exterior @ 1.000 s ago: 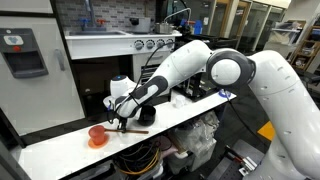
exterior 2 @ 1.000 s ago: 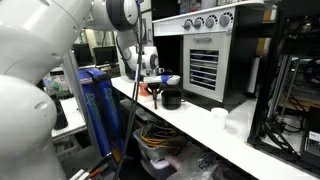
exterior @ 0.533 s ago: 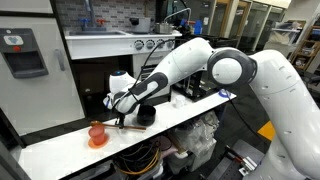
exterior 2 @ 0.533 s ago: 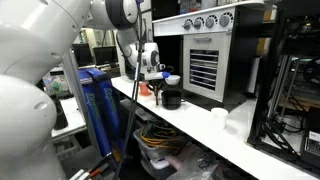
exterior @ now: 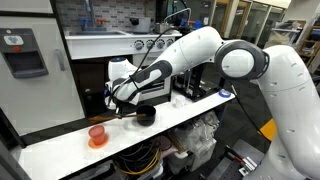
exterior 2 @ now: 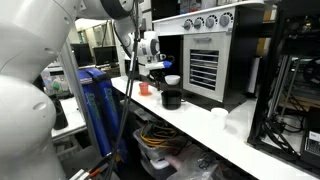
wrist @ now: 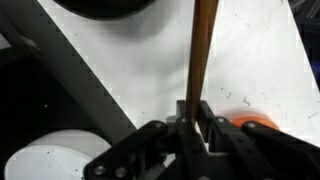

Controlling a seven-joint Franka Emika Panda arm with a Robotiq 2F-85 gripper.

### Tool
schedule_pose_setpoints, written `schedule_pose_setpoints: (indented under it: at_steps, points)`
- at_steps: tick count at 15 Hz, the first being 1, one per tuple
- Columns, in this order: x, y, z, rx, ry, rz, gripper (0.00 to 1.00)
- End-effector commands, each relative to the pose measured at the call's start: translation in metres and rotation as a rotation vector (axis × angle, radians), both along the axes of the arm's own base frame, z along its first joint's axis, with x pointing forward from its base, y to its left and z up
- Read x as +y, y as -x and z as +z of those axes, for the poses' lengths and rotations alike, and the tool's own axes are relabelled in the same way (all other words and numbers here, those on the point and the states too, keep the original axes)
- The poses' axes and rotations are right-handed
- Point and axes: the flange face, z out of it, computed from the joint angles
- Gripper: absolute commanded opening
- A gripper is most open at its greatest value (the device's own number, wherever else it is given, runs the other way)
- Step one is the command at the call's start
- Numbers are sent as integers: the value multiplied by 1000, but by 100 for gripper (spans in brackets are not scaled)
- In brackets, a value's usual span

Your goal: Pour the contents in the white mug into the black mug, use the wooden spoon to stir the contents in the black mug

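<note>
Wooden spoon point(wrist: 202, 50) is pinched by its handle between the gripper's point(wrist: 197, 110) tightly closed jaws. It stretches past the black mug point(wrist: 100, 6), with the gripper hanging just beside that mug.

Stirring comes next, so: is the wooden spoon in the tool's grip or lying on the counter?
In the grip: the wrist view shows the tool shut on the handle of the wooden spoon.

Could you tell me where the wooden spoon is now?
In the wrist view, the long light-brown wooden spoon is clamped in the gripper over the white counter, beside the orange cup.
</note>
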Motion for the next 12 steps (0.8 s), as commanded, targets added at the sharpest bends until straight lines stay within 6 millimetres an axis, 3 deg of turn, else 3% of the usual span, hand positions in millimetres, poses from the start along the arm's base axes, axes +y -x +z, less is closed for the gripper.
schedule_pose_setpoints:
  at_steps: [1,7,12]
  points:
    - [-9,2,34,0,10,50,4]
    - [-13,5,60,28,16,131,4]
    - [-20,7,70,107,49,234,4]
